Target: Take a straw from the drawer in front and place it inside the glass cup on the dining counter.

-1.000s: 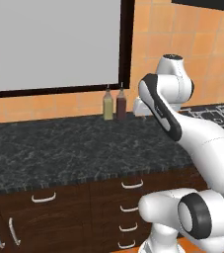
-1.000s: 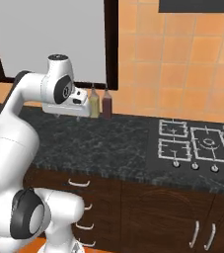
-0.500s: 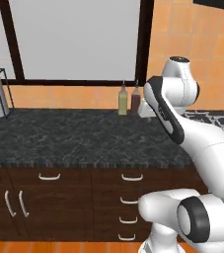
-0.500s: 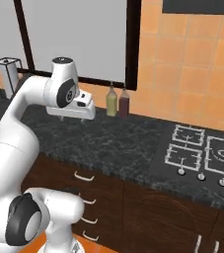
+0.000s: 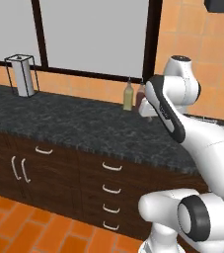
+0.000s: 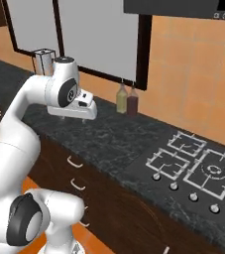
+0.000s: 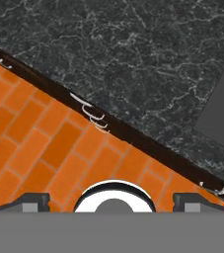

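Item: black speckled granite surface point(image 5: 74, 123), long, on dark-brown wooden cabinets. All places below are given relative to it.

Tool point(image 7: 111, 196): carried above the floor just in front of the surface's front edge, pointing down; its two dark tips stand wide apart at the bottom of the hand view, nothing between them.

Task's things: the wide dark-brown drawers with pale curved bar handles point(image 5: 112, 167) sit in a column under the surface's front edge, four handles counted in the left base view, all shut. Which one holds the thin light-green straw cannot be told. The clear glass cup and the cream marbled dining counter cannot be placed.

Progress, as judged: nothing done. No drawer pulled, no straw taken. All steps remain: open drawer, pick straw, carry to cup, drop in.

Count:
- Bottles at the surface's back edge: two, one pale olive point(image 6: 122, 98), one dark red-brown point(image 6: 133, 101), side by side.
- Wire-framed white paper towel holder point(image 5: 22, 75): one, at the back by the window.
- Gas hob with grey grates point(image 6: 196, 165): one, right end.
- Cabinet doors with vertical handles point(image 5: 18, 169): two, left of the drawers.
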Motion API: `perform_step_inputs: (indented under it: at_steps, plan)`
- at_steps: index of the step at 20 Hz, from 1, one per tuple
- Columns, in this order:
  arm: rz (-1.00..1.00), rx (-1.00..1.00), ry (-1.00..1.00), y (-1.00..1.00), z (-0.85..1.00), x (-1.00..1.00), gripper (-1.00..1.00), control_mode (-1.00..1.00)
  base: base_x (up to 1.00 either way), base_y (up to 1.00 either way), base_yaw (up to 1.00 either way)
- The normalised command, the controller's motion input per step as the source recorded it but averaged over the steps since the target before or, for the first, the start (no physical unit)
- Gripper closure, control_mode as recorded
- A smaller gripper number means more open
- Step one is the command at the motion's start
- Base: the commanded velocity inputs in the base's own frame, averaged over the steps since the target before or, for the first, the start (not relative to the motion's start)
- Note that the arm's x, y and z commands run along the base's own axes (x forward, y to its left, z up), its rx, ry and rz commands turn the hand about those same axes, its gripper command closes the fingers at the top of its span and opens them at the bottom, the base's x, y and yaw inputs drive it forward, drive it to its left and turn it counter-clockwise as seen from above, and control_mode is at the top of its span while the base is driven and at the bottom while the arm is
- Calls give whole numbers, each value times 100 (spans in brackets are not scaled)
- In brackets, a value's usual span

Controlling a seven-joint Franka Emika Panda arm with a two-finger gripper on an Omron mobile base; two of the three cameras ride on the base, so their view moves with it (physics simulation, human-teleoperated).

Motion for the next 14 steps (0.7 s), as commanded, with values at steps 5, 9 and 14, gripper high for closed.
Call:
perform_step_inputs:
  at_steps: [5,9,14]
  plan:
    - [0,0,0,0,0,0,-100,100,2,-81,47]
    - [0,0,0,0,0,0,-100,100,12,-68,43]
    - [0,0,0,0,0,0,-100,100,19,-58,47]
